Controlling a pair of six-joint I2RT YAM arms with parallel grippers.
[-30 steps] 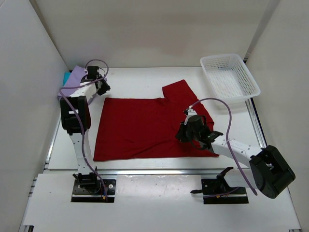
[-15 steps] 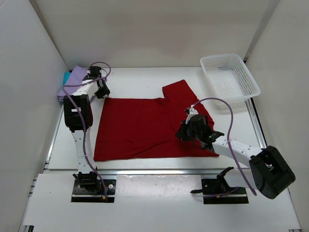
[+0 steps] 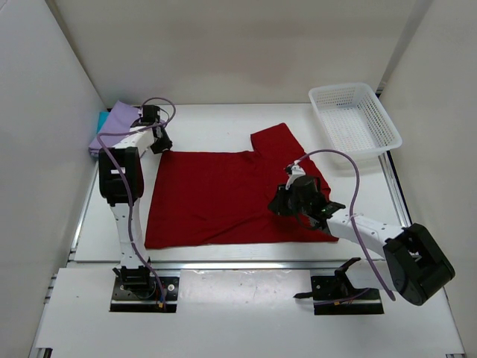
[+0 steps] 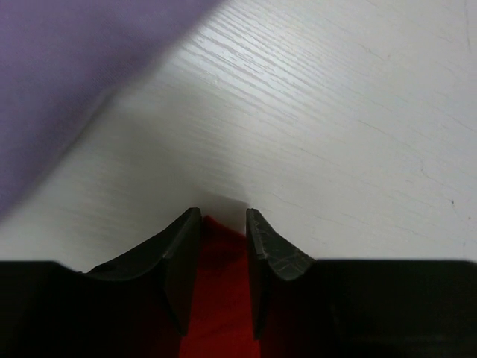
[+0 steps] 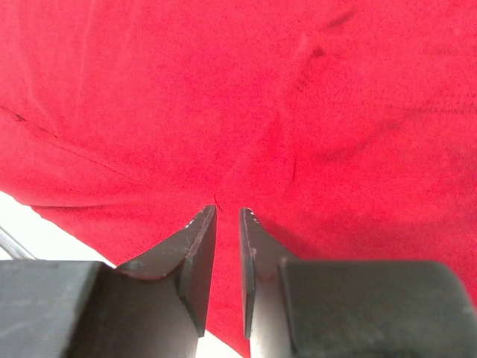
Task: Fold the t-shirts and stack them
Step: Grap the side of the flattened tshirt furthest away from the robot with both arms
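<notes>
The deep red t-shirt lies spread flat mid-table, one sleeve pointing to the far right. My left gripper is at its far left corner; in the left wrist view the jaws stand close together with the red corner between them. My right gripper is above the shirt's right part, and the jaws are slightly open over the red cloth. The lavender t-shirt lies folded at the far left on the teal one. It also shows in the left wrist view.
A white mesh basket stands at the far right corner. White walls close in the table on the left, back and right. Bare white tabletop lies beyond the left gripper.
My left gripper has moved a little nearer and lower at the red shirt's corner. The right gripper has barely moved above the red cloth.
</notes>
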